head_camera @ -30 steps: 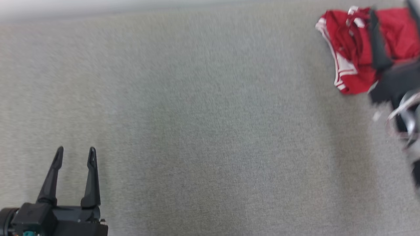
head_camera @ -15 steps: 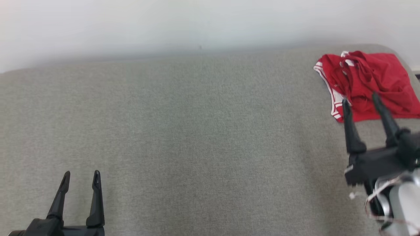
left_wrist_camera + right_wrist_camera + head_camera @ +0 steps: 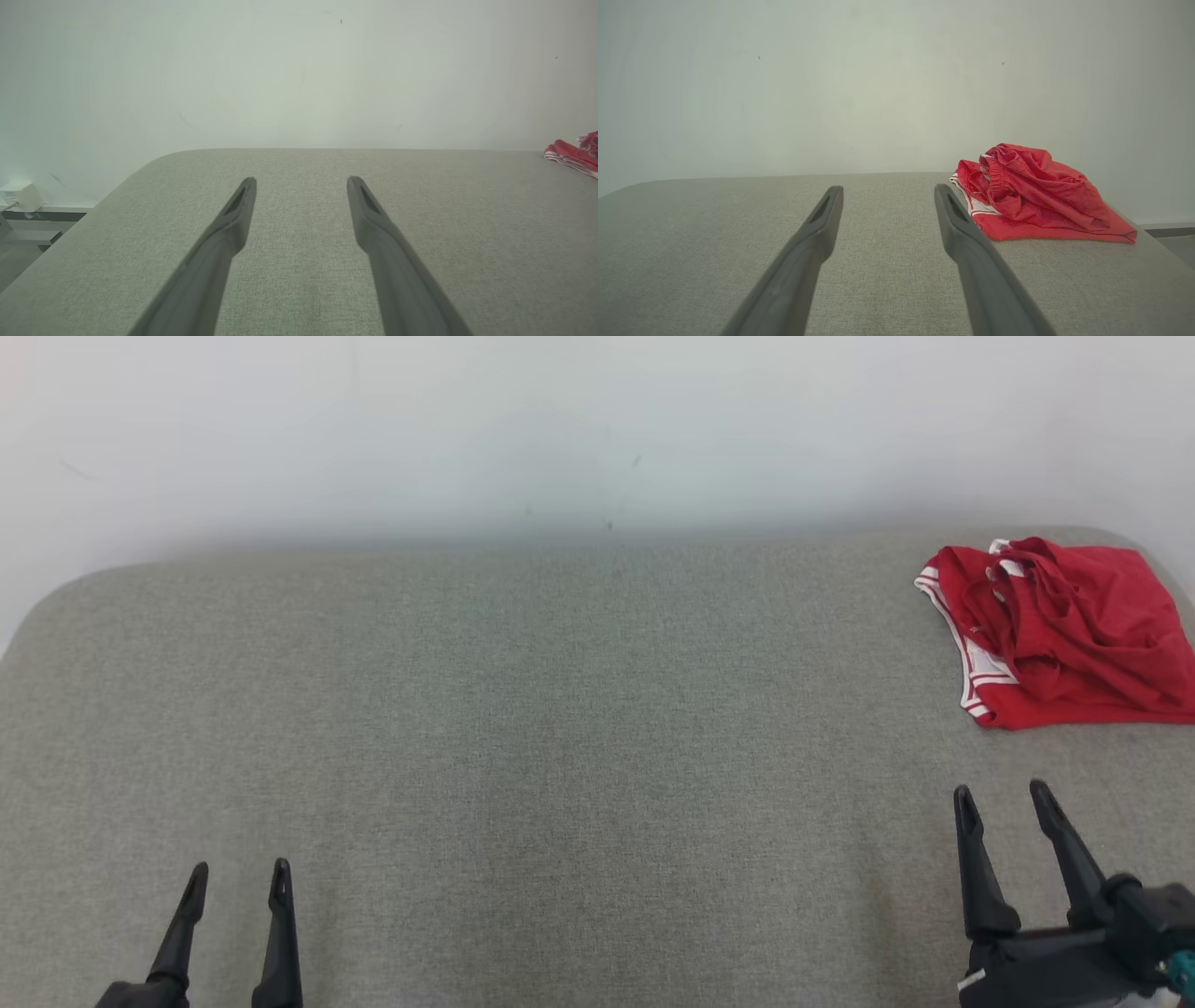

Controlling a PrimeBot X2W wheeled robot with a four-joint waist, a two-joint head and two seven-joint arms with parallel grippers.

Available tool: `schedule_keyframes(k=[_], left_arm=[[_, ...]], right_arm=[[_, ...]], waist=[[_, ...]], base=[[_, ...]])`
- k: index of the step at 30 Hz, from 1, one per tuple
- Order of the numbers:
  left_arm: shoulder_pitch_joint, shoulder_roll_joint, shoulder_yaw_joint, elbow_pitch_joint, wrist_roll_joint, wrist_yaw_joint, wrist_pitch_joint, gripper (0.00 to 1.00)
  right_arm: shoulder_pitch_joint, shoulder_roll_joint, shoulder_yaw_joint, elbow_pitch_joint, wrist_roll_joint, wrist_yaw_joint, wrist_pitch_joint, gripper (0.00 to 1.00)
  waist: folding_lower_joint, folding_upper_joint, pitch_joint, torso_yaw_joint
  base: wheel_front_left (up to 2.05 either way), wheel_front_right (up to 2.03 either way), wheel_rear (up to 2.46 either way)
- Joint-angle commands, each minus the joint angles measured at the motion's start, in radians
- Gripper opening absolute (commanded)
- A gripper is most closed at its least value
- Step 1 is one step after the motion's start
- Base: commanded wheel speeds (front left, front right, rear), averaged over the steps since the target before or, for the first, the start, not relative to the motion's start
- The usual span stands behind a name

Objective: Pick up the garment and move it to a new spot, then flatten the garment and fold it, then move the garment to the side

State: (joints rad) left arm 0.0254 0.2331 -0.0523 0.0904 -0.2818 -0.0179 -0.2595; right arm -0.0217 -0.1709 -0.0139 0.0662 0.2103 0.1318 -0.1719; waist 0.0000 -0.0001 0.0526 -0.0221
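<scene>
So the setup is a big grey fabric-covered bench (image 3: 560, 728) with rounded corners, pushed right up against a plain white wall (image 3: 560, 429). The wall is pretty bare apart from a few tiny dark specks. Off the left end of the bench, low down by the skirting, there's a small white box (image 3: 18, 196), and a bit of pale floor (image 3: 1176, 247) shows past the right end.

The garment (image 3: 1074, 635) is a red thing with white stripes along the trim, lying in a crumpled heap at the far right corner of the bench, close to the wall and right at the right-hand edge.

The right pincer (image 3: 1000, 791) hovers over the near right part of the bench with its 2 fingers spread wide and nothing between them. The garment lies ahead of it and a little to its right, clearly apart, no contact at all. From the right wrist view the heap sits just past the right fingertip.

The left pincer (image 3: 239, 868) is over at the near left side, also spread wide and empty, well apart from the garment with most of the bench between them.
</scene>
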Motion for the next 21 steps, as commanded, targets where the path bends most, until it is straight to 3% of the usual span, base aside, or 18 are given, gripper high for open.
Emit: schedule_keyframes(k=[1,10,21], left_arm=[[0.016,-0.003,0.000,0.003,0.002,-0.001,-0.006,1.00],[0.053,-0.008,-0.003,0.030,-0.016,0.007,-0.001,1.00],[0.055,-0.005,-0.016,0.064,-0.026,0.009,0.002,1.00]], right_arm=[[0.016,0.007,-0.004,-0.007,0.005,-0.003,-0.005,1.00],[0.125,0.044,-0.012,-0.021,-0.002,-0.003,-0.007,1.00],[0.148,0.045,-0.007,0.007,0.007,-0.003,-0.024,1.00]], waist=[[0.0000,0.0001,-0.013,0.009],[0.0000,0.0001,-0.060,0.021],[0.0000,0.0001,-0.067,0.038]], base=[[0.00,0.00,0.00],[0.00,0.00,0.00],[0.00,0.00,0.00]])
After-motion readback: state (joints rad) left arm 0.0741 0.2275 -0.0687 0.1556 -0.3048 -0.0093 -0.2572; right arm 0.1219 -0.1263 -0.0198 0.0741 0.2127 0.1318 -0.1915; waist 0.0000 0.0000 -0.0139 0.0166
